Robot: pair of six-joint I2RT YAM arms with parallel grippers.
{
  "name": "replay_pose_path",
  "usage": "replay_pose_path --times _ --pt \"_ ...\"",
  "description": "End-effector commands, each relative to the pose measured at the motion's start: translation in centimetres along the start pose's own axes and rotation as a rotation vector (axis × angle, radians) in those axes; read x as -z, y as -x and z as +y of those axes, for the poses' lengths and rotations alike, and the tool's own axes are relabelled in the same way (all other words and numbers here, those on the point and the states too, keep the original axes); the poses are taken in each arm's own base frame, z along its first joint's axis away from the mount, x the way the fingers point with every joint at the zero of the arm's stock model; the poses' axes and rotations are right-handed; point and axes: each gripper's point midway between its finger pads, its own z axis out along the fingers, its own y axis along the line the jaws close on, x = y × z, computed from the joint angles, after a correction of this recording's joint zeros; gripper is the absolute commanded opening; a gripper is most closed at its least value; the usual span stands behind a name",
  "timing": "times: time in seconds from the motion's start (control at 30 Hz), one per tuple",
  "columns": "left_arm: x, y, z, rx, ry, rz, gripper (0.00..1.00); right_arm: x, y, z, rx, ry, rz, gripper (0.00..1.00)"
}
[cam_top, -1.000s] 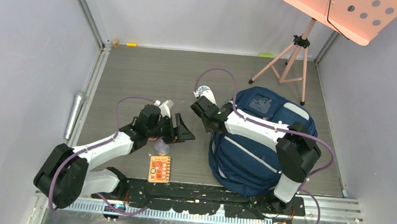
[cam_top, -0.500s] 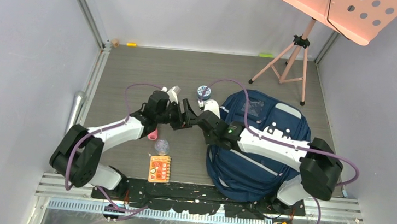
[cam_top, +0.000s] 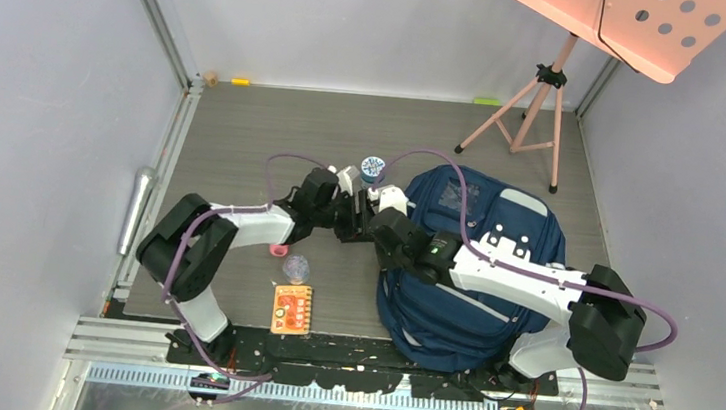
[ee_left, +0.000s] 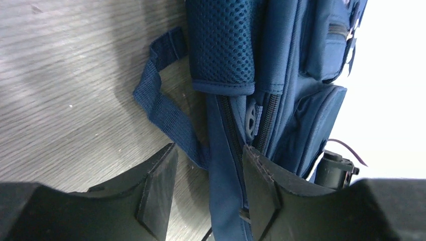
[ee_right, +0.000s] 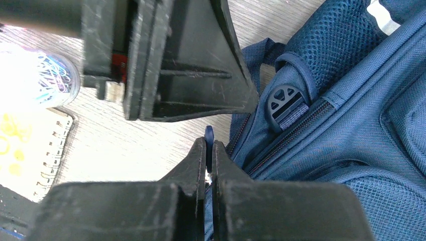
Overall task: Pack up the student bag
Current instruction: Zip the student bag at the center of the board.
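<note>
Grey wood-grain surface (cam_top: 245,133) carries the bag (cam_top: 448,319), lying flat. At the bag's zip edge the right tool (ee_right: 208,148) is clamped on a blue tab (ee_right: 208,134); the left tool (ee_left: 208,173) stands open around a strap (ee_left: 166,113). Opening the bag seems in hand; next, grip and pull.

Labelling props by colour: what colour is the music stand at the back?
The music stand is salmon pink, clearest in the top external view.
</note>
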Motion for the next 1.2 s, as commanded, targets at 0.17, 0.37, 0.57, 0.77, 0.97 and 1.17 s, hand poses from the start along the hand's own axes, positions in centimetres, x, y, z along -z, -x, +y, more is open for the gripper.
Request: replay_pose_path --times 0.17,0.37,0.57,0.77,0.97,1.17 --pt "-2.5 0.1 -3.9 0.015 -0.228 0.034 0.46 2.3 2.3 2.6 -0.018 0.133 -0.088 0.0" --pt "-2.8 0.0 -3.8 0.008 -0.201 0.004 0.48 2.1 2.2 2.6 -0.011 0.13 -0.08 0.0" --pt "-1.6 0.6 -4.0 -0.017 -0.174 -0.063 0.54 1.8 2.1 2.6 -0.006 0.123 -0.069 0.0" --pt "-1.6 -0.1 -4.0 -0.051 -0.161 -0.045 0.62 1.7 2.3 2.9 -0.021 0.122 -0.065 0.0" --pt "-2.1 -2.1 -4.1 -0.108 -0.14 0.023 0.64 1.7 2.4 2.9 -0.033 0.12 -0.066 0.01" --pt "-2.4 -2.3 -3.5 -0.128 -0.113 0.047 0.2 2.0 2.6 3.2 -0.036 0.136 -0.064 0.01"
